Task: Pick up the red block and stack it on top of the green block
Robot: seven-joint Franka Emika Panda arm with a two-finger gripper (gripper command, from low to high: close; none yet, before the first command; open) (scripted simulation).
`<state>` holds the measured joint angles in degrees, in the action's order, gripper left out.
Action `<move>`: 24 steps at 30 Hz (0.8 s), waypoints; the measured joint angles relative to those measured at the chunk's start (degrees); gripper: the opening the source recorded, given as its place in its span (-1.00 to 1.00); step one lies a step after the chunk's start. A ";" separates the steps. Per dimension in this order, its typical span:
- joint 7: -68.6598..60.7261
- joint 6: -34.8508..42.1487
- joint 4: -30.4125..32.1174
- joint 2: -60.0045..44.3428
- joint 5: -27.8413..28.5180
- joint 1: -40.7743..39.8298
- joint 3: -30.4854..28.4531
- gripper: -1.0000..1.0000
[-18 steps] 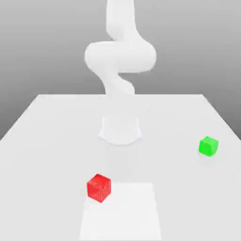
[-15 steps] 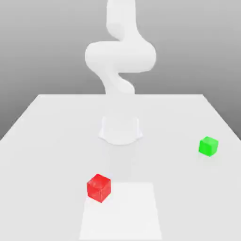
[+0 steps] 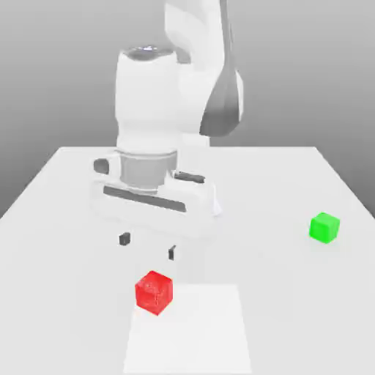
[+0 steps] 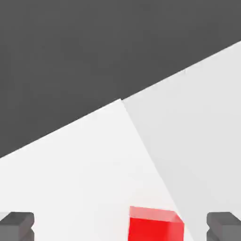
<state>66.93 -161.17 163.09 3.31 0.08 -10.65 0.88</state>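
While the exterior view takes in the gripper (image 3: pixel 149 246) hovering above and slightly beyond the red block (image 3: pixel 154 292), with the green block (image 3: pixel 324 228) well apart toward that view's right and farther back on the pale table (image 3: pixel 286 307), the hand view leaves the green block out and shows the red one between the two fingertips (image 4: pixel 17 227). Both views have the fingers standing wide with nothing held, and the exterior view places the red block near, left of centre, at the far left corner of a white patch (image 3: pixel 189 333).
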 joint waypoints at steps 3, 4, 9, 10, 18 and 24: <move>0.60 -5.45 0.04 -6.61 -0.01 -0.10 -0.13 0.00; 0.70 -7.24 -0.19 -8.72 0.08 -0.05 -0.21 0.00; 0.98 -12.30 -0.95 -14.62 0.44 0.18 -0.53 -1.00; 1.02 -12.32 -0.95 -14.62 0.48 0.17 -0.53 -1.00; 0.80 -6.63 -0.01 -7.97 0.13 -0.19 -0.07 -1.00; -2.17 1.06 0.96 1.13 -2.19 5.16 2.55 -1.00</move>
<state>64.76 -160.11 164.05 4.45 -2.11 -5.49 3.43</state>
